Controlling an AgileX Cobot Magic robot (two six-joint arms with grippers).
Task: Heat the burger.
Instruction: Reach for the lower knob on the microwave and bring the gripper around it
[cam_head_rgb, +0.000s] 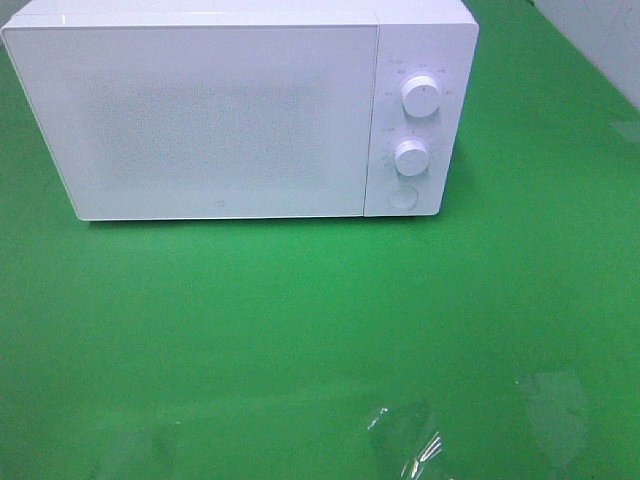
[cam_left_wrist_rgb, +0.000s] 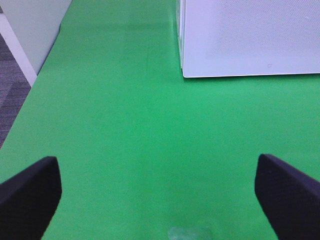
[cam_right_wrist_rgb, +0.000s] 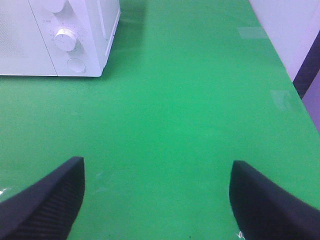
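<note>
Burger not seen in any view; microwave (cam_head_rgb: 200, 120), upper left, is shut. Left tool (cam_left_wrist_rgb: 159, 200) and right tool (cam_right_wrist_rgb: 159, 200) are held apart, empty. Burger judged light, soft; to be gripped gently at bun sides.

Bright flat light, microwave (cam_head_rgb: 220, 120) front blown out; shiny patches on tabletop (cam_head_rgb: 300, 330), probably glare; left tool (cam_left_wrist_rgb: 159, 192) and right tool (cam_right_wrist_rgb: 157, 197) soft-focus.

black, finely ribbed wedge fingers (cam_right_wrist_rgb: 45, 205)
</note>
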